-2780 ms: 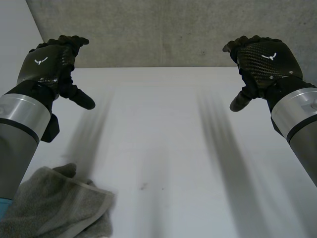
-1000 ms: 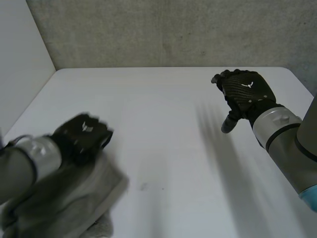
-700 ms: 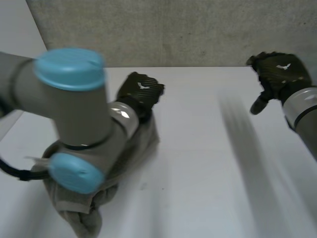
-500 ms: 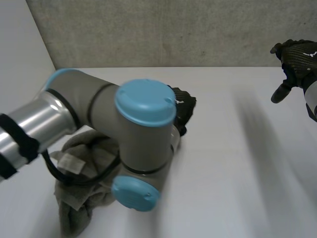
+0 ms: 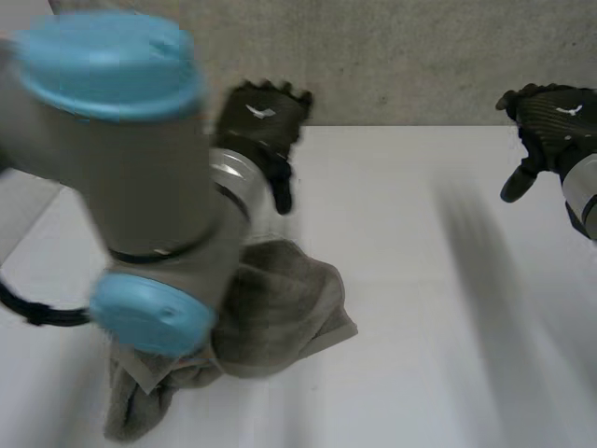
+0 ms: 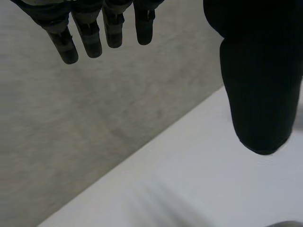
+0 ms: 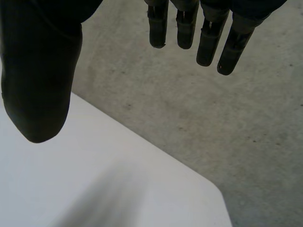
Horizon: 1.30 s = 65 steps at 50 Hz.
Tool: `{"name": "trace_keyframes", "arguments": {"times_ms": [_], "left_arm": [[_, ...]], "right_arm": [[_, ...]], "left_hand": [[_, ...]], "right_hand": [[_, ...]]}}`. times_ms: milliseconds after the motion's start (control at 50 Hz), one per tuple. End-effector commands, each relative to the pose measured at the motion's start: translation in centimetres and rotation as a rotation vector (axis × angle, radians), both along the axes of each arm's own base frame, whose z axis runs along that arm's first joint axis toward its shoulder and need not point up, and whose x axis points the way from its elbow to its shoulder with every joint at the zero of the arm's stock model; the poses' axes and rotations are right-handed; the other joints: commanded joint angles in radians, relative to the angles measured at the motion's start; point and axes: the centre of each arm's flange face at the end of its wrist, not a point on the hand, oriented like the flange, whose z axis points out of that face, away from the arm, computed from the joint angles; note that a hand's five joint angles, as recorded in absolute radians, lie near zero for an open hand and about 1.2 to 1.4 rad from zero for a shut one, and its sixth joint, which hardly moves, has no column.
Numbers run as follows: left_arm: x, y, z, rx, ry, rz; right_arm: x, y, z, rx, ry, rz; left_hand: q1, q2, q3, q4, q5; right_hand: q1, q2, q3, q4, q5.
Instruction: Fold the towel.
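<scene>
Moved: left hand [image 5: 261, 126] has moved sideways, clear of the crumpled grey terry towel [image 5: 284, 313], which lies shifted toward mid-left of the white tabletop [image 5: 420, 308]. Both hands empty, fingers loosely straight; right hand [image 5: 550, 117] hovers far right.

The left arm [image 5: 140, 177] is a thick grey tube with round light-blue caps [image 5: 107, 51] at its joints and a polished silver cuff [image 5: 235, 187] at the wrist. The left hand [image 5: 264, 126] and right hand [image 5: 550, 121] are black with a woven sheen, each bearing a small white mark [image 5: 258, 112], perhaps a bird-shaped logo. The fingers [image 6: 90, 40] are dark, segmented rods, and the thumb [image 6: 260, 85] is broad and rounded.
</scene>
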Motion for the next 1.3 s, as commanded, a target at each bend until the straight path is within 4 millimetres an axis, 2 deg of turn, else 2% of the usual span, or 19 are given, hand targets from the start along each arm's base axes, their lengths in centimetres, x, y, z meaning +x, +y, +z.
{"name": "trace_keyframes", "arguments": {"times_ms": [20, 60, 100, 200, 320, 420, 520, 620, 740, 980, 1060, 1100, 1120, 1140, 1160, 1180, 1200, 1220, 1300], "left_arm": [[5.8, -2.2, 0.3, 0.031, -0.028, 0.148], [8.5, -2.9, -0.3, 0.064, -0.046, 0.211], [9.6, -3.0, -0.8, 0.084, -0.054, 0.226], [12.5, -3.1, -2.4, 0.152, -0.071, 0.241], [15.2, -2.4, -4.6, 0.245, -0.080, 0.240], [17.5, -1.9, -5.5, 0.282, -0.073, 0.283], [19.2, -1.4, -6.3, 0.316, -0.056, 0.313], [19.3, -0.4, -6.8, 0.342, -0.030, 0.271], [19.3, 0.8, -7.0, 0.361, 0.014, 0.251], [19.5, 2.0, -8.6, 0.418, 0.021, 0.261], [19.4, 2.1, -8.8, 0.420, 0.026, 0.253], [19.3, 2.1, -8.9, 0.418, 0.032, 0.250], [19.2, 2.2, -8.9, 0.422, 0.040, 0.243], [19.1, 2.2, -8.8, 0.424, 0.050, 0.244], [19.1, 2.2, -8.8, 0.424, 0.050, 0.244], [19.0, 2.3, -8.8, 0.426, 0.060, 0.241], [18.8, 2.4, -8.6, 0.426, 0.071, 0.233], [18.8, 2.4, -8.6, 0.426, 0.072, 0.233], [17.9, 2.8, -8.0, 0.415, 0.094, 0.196]], "right_arm": [[4.3, 4.5, -0.6, 0.104, 0.013, 0.203], [5.2, 5.7, -0.8, 0.126, 0.016, 0.254], [7.4, 8.2, -0.8, 0.154, 0.000, 0.350], [10.0, 10.8, -0.8, 0.199, -0.078, 0.446], [13.2, 12.2, -2.8, 0.344, -0.217, 0.511], [14.5, 12.8, -3.9, 0.403, -0.255, 0.534], [17.4, 14.8, -5.5, 0.477, -0.292, 0.594], [20.0, 16.6, -7.4, 0.557, -0.326, 0.638], [21.7, 17.9, -9.0, 0.611, -0.344, 0.665], [22.0, 17.6, -12.0, 0.654, -0.343, 0.575], [22.2, 17.3, -12.7, 0.660, -0.349, 0.553], [22.3, 17.2, -12.7, 0.654, -0.352, 0.546], [22.2, 17.0, -12.5, 0.642, -0.355, 0.533], [22.2, 17.0, -12.5, 0.642, -0.355, 0.532], [22.1, 16.8, -11.9, 0.621, -0.363, 0.515], [22.1, 16.8, -11.9, 0.621, -0.363, 0.515], [21.8, 16.3, -11.0, 0.585, -0.380, 0.483], [21.4, 15.5, -9.5, 0.527, -0.406, 0.444], [20.3, 13.8, -7.0, 0.442, -0.450, 0.398]], "left_hand": [[0.047, 0.052, 0.053, 0.052, 0.018], [0.088, 0.093, 0.093, 0.093, 0.059], [0.132, 0.137, 0.137, 0.137, 0.103], [0.214, 0.219, 0.220, 0.219, 0.185], [0.214, 0.219, 0.220, 0.219, 0.186], [0.238, 0.243, 0.243, 0.242, 0.209], [0.314, 0.319, 0.319, 0.319, 0.285], [0.393, 0.398, 0.399, 0.398, 0.365], [0.446, 0.451, 0.452, 0.451, 0.417], [0.584, 0.589, 0.590, 0.589, 0.555], [0.587, 0.592, 0.593, 0.592, 0.559], [0.587, 0.592, 0.593, 0.592, 0.559], [0.587, 0.592, 0.593, 0.592, 0.559], [0.587, 0.592, 0.593, 0.592, 0.559], [0.587, 0.592, 0.593, 0.592, 0.559], [0.587, 0.592, 0.593, 0.592, 0.559], [0.587, 0.592, 0.593, 0.592, 0.559], [0.587, 0.592, 0.593, 0.592, 0.559], [0.573, 0.578, 0.578, 0.577, 0.544]], "right_hand": [[-0.048, -0.075, -0.066, -0.081, -0.056], [-0.023, -0.050, -0.041, -0.056, -0.031], [0.010, -0.017, -0.009, -0.024, 0.001], [-0.011, -0.038, -0.029, -0.045, -0.020], [-0.026, -0.052, -0.044, -0.059, -0.034], [-0.014, -0.041, -0.032, -0.048, -0.023], [0.001, -0.026, -0.017, -0.033, -0.008], [0.018, -0.008, 0.000, -0.015, 0.010], [0.074, 0.047, 0.056, 0.040, 0.065], [0.242, 0.215, 0.223, 0.208, 0.233], [0.437, 0.410, 0.419, 0.403, 0.428], [0.573, 0.546, 0.555, 0.540, 0.565], [0.762, 0.735, 0.744, 0.728, 0.753], [0.764, 0.737, 0.746, 0.730, 0.755], [0.979, 0.952, 0.961, 0.945, 0.970], [0.981, 0.954, 0.963, 0.948, 0.973], [1.172, 1.145, 1.154, 1.138, 1.163], [1.174, 1.147, 1.156, 1.140, 1.165], [1.174, 1.147, 1.156, 1.140, 1.165]]}}
